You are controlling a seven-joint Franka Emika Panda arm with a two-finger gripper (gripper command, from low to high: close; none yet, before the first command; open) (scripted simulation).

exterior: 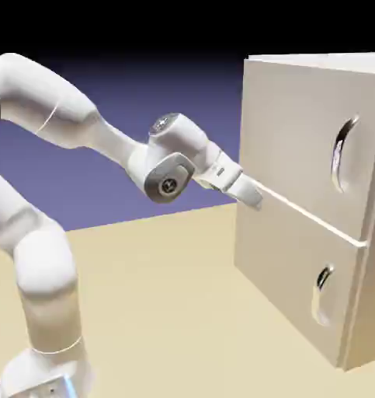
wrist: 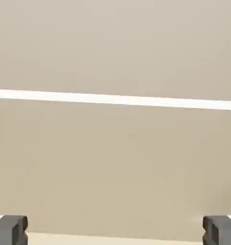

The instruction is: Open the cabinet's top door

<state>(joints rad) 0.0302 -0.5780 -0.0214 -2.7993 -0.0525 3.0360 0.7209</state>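
Franka arm and cabinet on a bench (exterior: pixel 155 311), exterior and hand views. The cabinet (exterior: pixel 299 194) stands at the bench's far edge as seen from the exterior view, on that view's right, and bears two front panels. The top door (exterior: pixel 291 132), the larger upper panel, carries a curved silver handle (exterior: pixel 343 155) near its right edge; the lower door (exterior: pixel 291 272) carries a smaller silver handle (exterior: pixel 322 295) toward its right edge. A pale seam (exterior: pixel 310 214) separates the doors. The white arm (exterior: pixel 46 264) reaches from the exterior view's left, its gripper (exterior: pixel 248 192) near the seam toward the cabinet's left edge and well apart from both handles. No lettering is legible; a round mark (exterior: pixel 169 186) on the wrist joint is too small to identify. The hand view shows the fingers (wrist: pixel 10 230) wide apart, with nothing between the tips. It shows the seam running nearly level across the beige fronts and a strip of bench along the bottom; the exterior view alone shows the handles and the cabinet's top (exterior: pixel 330 62).
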